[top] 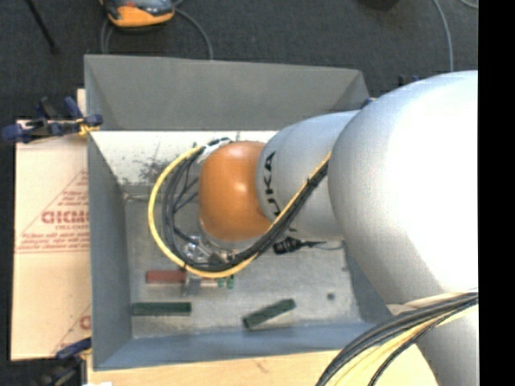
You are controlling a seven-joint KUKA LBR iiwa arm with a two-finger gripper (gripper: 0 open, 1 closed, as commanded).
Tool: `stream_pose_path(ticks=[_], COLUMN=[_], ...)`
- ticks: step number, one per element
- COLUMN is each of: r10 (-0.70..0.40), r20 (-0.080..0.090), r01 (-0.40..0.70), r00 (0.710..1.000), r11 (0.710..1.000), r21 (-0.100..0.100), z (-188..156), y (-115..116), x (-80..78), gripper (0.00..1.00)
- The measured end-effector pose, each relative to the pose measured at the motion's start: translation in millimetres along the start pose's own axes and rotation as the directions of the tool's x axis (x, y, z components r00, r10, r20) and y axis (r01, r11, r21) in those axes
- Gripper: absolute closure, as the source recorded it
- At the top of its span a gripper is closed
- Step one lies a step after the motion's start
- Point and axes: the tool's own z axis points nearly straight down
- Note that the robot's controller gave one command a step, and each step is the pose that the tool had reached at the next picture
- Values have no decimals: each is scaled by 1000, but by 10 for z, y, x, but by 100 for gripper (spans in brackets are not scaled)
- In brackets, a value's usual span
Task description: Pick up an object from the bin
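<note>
Camera view, single frame. The arm [386, 183] is seen reaching in from the right and bent steeply down into the grey bin [105, 240]. Its orange cover [229, 191] and looped cables [165, 207] lie over the wrist. The gripper [203, 272] is placed low, close to the bin floor, left of centre. Whether it is open or closed cannot be told, since the tool end is masked by the cover and cables. Nothing is seen held in it.

A red-brown flat bar [165, 277] lies on the floor just left of the gripper. Whether its right end touches the tool cannot be decided. A dark green bar [161, 308] lies nearer, along the near wall and apart from the gripper. A second, tilted dark green bar [269, 314] lies near and to the right, well apart. A small pale-and-green piece [225, 282] is noted just right of the gripper; object or tool part is not resolved.

The steep downward pose is judged to suit flat things lying singly on the floor, which are best approached from above. By nearness alone, the red-brown bar is taken as the likely candidate. The pick is judged not yet completed. Low, flat bars offer little height to grip, so scraping the floor or a slip is considered the main risk.
</note>
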Motion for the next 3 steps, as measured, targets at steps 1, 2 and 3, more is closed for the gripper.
stream_pose_path(ticks=[1, 2, 3], r10=[32, 33, 30], r20=[-3, -3, -2], r01=[-32, -33, -30], r00=[999, 999, 1000], r11=[999, 999, 1000], r21=[1, 2, 1], z=[-1127, -1126, -1737], y=[93, 93, 84], x=[65, 65, 30], gripper=[100, 100, 100])
